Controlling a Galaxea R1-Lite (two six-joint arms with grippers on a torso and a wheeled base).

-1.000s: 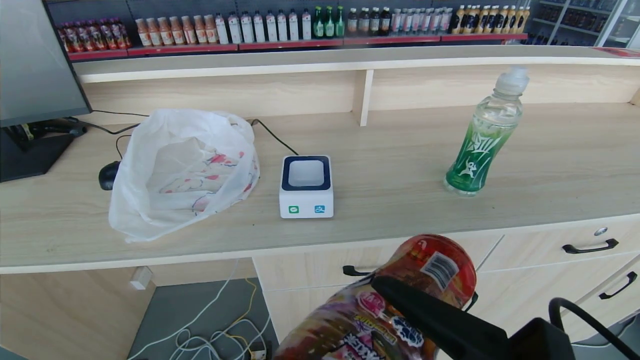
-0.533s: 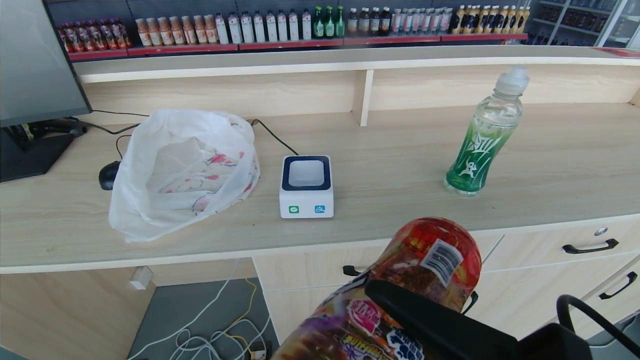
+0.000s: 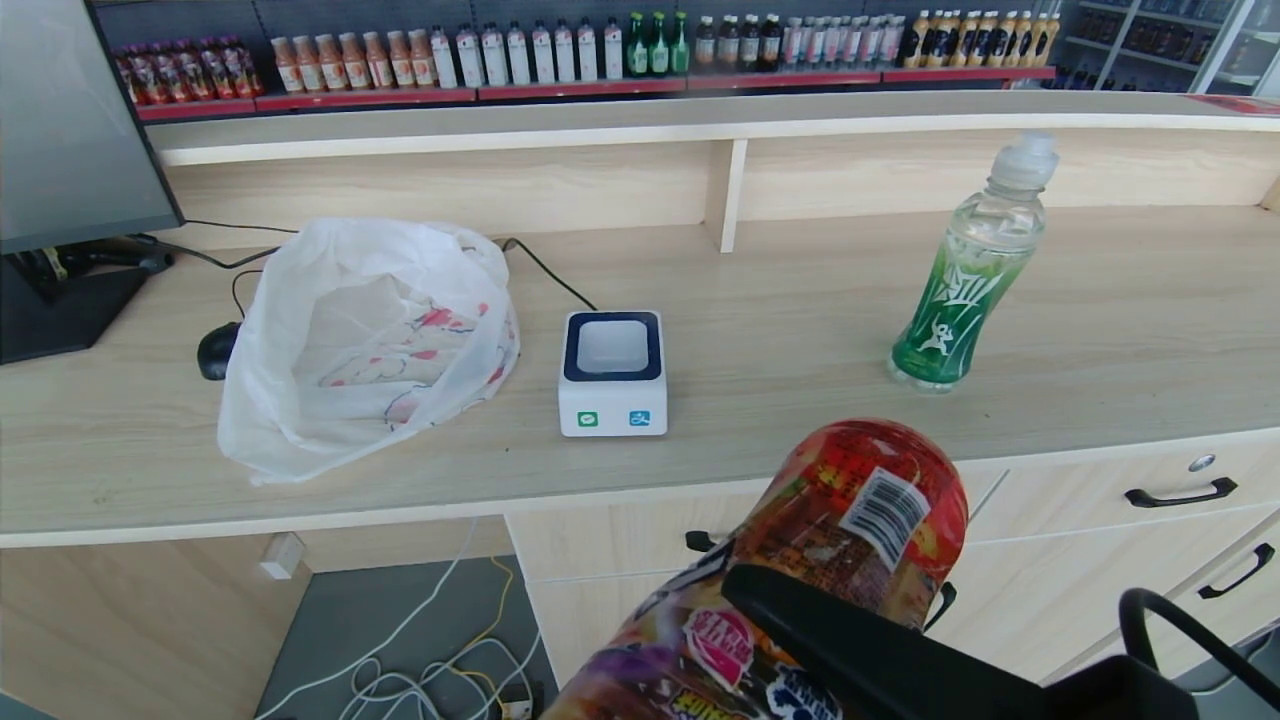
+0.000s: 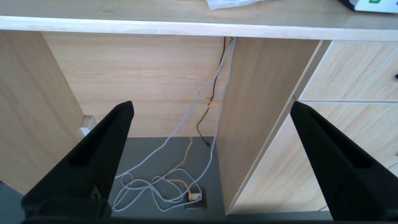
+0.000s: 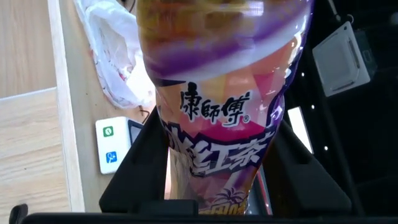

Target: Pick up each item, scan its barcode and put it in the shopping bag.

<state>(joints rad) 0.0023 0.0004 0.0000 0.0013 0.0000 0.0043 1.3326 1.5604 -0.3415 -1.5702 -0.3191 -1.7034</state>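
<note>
My right gripper (image 3: 775, 615) is shut on a large tea bottle (image 3: 850, 520) with a red and purple label, tilted in front of the counter's front edge. Its barcode (image 3: 885, 515) faces up. In the right wrist view the black fingers (image 5: 146, 165) clamp both sides of the tea bottle (image 5: 230, 93). A white scanner (image 3: 612, 372) sits mid-counter, and it also shows as the scanner (image 5: 115, 146) beyond the bottle. Left of it lies an open white shopping bag (image 3: 360, 340). A green bottle (image 3: 965, 270) stands upright at the right. My left gripper (image 4: 211, 168) hangs open below the counter.
A monitor (image 3: 70, 130) and a black mouse (image 3: 215, 350) are at the counter's (image 3: 780, 300) far left. A raised wooden ledge (image 3: 700, 130) runs along the back. Drawers with black handles (image 3: 1180, 493) lie under the counter, and loose cables (image 4: 180, 180) cover the floor.
The right gripper has lifted the tea bottle a little higher toward the counter edge, with the barcode end rising. Everything on the counter has stayed in place.
</note>
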